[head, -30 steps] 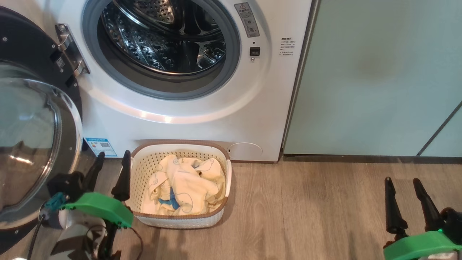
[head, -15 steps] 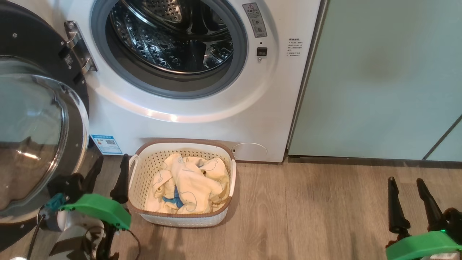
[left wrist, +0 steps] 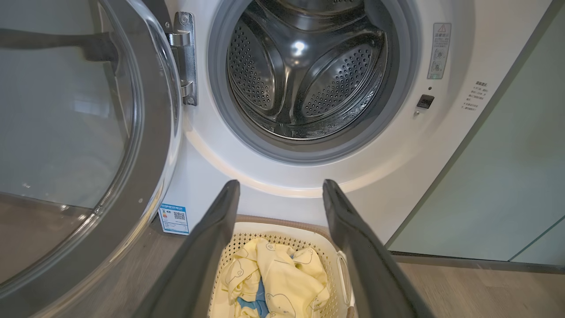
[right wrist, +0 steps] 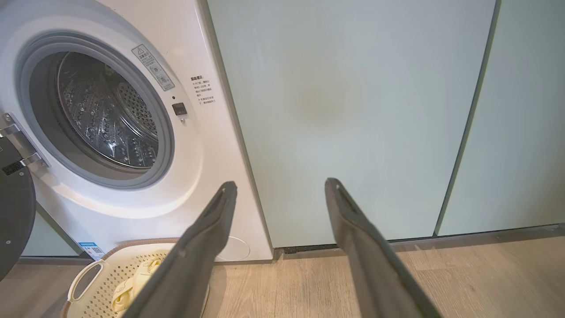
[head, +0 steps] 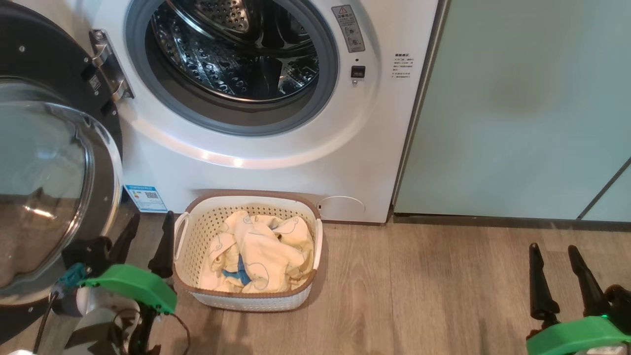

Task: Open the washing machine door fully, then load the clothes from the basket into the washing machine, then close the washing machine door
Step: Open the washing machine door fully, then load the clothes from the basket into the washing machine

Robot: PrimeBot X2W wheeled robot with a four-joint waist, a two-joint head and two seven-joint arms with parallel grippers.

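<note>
Head view is showing the left gripper point(head: 152, 218) hovering low at the near left. Its two long dark fingers point(head: 165, 246) are pointing away toward the machine and standing wide apart, empty. The inner one is sitting near the white left handle point(head: 180, 231) of the small rectangular cream plastic basket with perforated sides and a brown rim point(head: 249, 301).

The right gripper point(head: 552, 246) is hanging at the near right, well apart from the basket, over the grey-brown wood-grain floor point(head: 419, 296). It is also spread wide and gripping nothing, and it is facing the pale mint green cabinet point(head: 517, 108).

The basket is resting on the floor just in front of the white front-loading washing machine point(head: 276, 170). The soft pale yellow clothes with thin blue line drawings point(head: 259, 251) are lying crumpled inside it, with a small bright blue piece point(head: 236, 273) peeking out near the front.

The large round glossy black washing machine door with its clear bulging glass bowl point(head: 49, 167) is standing swung open to the left on its metal hinge point(head: 111, 69), just beside the left gripper. Inside the grey rubber ring point(head: 328, 74), the perforated steel drum point(head: 231, 49) is lying exposed.
</note>
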